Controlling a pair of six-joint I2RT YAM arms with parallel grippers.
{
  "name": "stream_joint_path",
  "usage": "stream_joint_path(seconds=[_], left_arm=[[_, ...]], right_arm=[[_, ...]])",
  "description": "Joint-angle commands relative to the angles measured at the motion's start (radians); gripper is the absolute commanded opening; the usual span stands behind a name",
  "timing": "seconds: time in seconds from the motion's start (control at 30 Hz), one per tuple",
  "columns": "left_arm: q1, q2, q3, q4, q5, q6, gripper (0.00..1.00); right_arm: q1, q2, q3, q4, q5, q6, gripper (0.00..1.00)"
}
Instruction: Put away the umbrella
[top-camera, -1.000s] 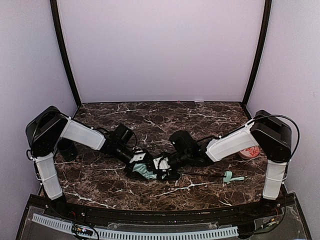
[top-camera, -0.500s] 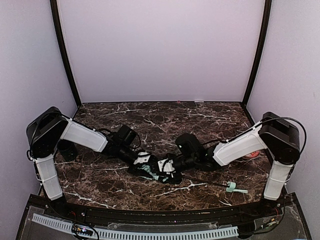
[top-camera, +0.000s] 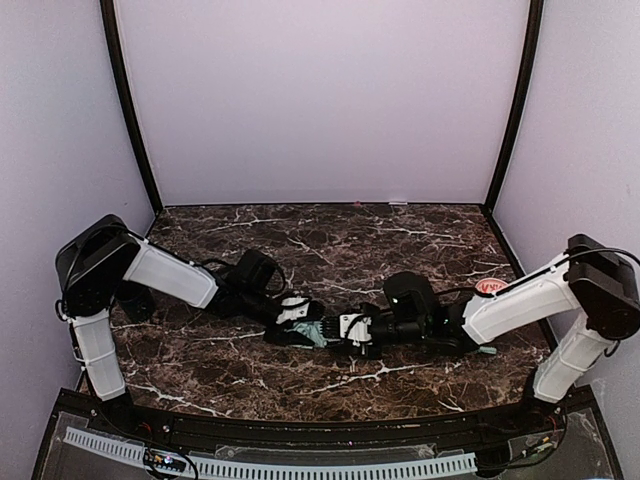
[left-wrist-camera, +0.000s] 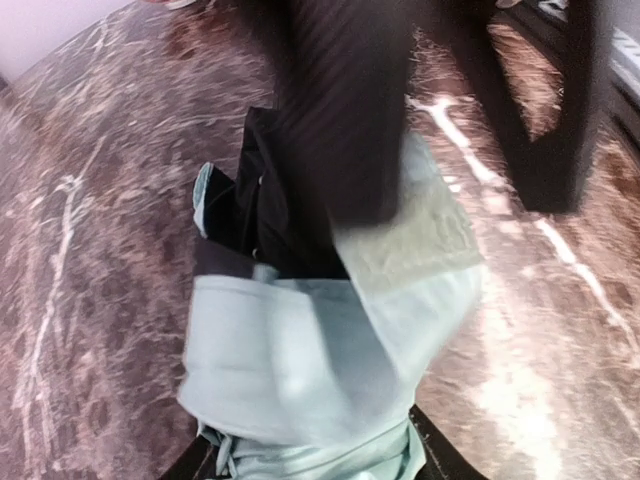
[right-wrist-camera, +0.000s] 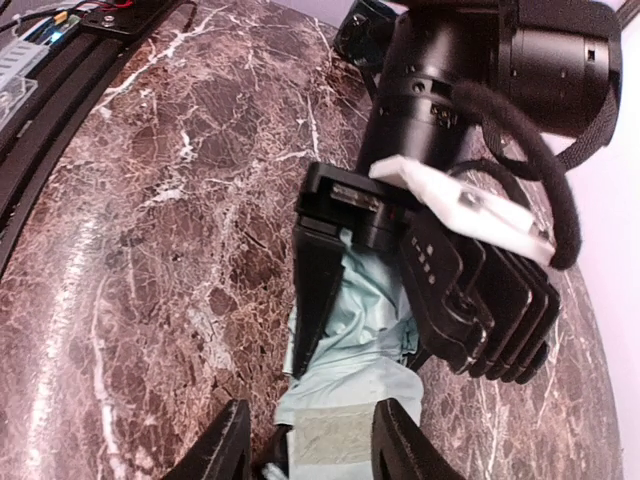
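Observation:
The umbrella (top-camera: 312, 331) lies folded on the marble between my two grippers, a pale mint crinkled bundle with black lining. My left gripper (top-camera: 293, 322) is shut on it; the right wrist view shows its black fingers (right-wrist-camera: 320, 300) pressed against both sides of the fabric (right-wrist-camera: 365, 330). My right gripper (top-camera: 347, 328) faces it from the right, open, with its fingers (right-wrist-camera: 235, 445) standing apart around the end that carries a pale fastening patch (right-wrist-camera: 345, 440). In the left wrist view the fabric (left-wrist-camera: 300, 360) fills the space between the jaws. A mint bit of the handle (top-camera: 487, 350) peeks out under the right forearm.
A round red-and-white object (top-camera: 490, 287) lies at the table's right edge behind the right arm. A dark object (top-camera: 135, 300) sits by the left arm's base. The black front rail (right-wrist-camera: 60, 40) runs along the near edge. Purple walls enclose the table.
My left gripper has shut on the umbrella's fabric. My right gripper has let go and opened, and the right arm has stretched lower and flatter over the table, covering the shaft.

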Motion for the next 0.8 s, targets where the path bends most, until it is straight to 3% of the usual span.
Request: stream_joint_path(seconds=[0.0, 0.27, 0.4, 0.5, 0.6, 0.77], left_arm=[[0.002, 0.057, -0.064, 0.032, -0.270, -0.082, 0.00], [-0.004, 0.042, -0.115, 0.149, -0.328, -0.067, 0.00], [-0.006, 0.050, -0.107, 0.146, -0.339, -0.069, 0.00], [-0.006, 0.050, -0.105, 0.148, -0.350, -0.082, 0.00], [-0.007, 0.058, -0.093, 0.139, -0.359, -0.108, 0.00], [-0.005, 0.094, -0.020, 0.061, -0.388, -0.190, 0.00]], right_arm=[[0.036, -0.106, -0.075, 0.079, 0.067, 0.067, 0.43], [0.033, -0.261, -0.200, 0.114, 0.110, 0.242, 0.44], [-0.027, -0.293, -0.240, 0.194, 0.065, 0.452, 0.47], [-0.088, -0.252, -0.203, 0.215, 0.042, 0.722, 0.49], [-0.133, -0.177, -0.109, 0.109, 0.063, 0.972, 0.48], [-0.137, -0.070, 0.001, 0.002, 0.069, 1.133, 0.45]])
